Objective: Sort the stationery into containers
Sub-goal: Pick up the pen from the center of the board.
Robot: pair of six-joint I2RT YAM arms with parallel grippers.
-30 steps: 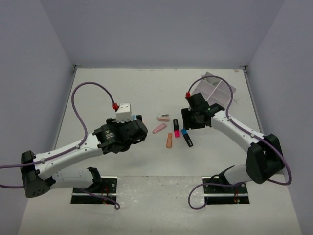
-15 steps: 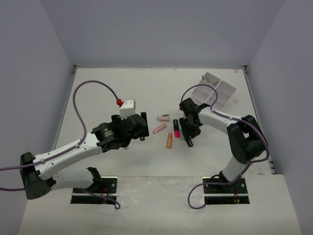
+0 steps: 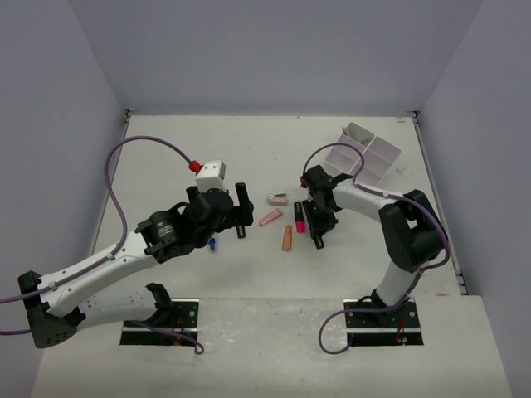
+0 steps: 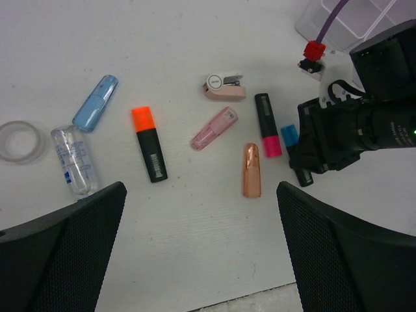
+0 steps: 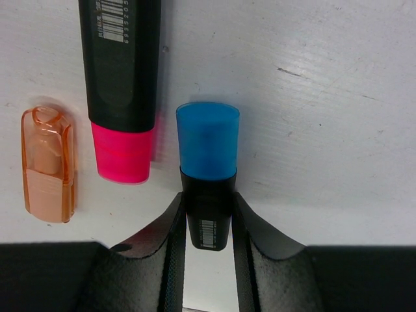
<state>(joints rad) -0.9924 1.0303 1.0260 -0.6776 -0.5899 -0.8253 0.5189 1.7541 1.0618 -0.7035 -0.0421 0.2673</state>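
Pale lavender walls [image 3: 249,50] on three sides of a white table [image 3: 207,149], even light.

White table [image 3: 166,157], divided tray [image 3: 383,153] far right, tape roll [image 4: 19,141], blue-capped highlighter [image 5: 207,156], pink eraser [image 4: 214,128]

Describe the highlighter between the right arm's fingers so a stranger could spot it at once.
Start at the white divided tray in the far right corner, then follow the right tool down. The black highlighter between its fingers has a blue cap, unlike the pink-capped highlighter beside it.
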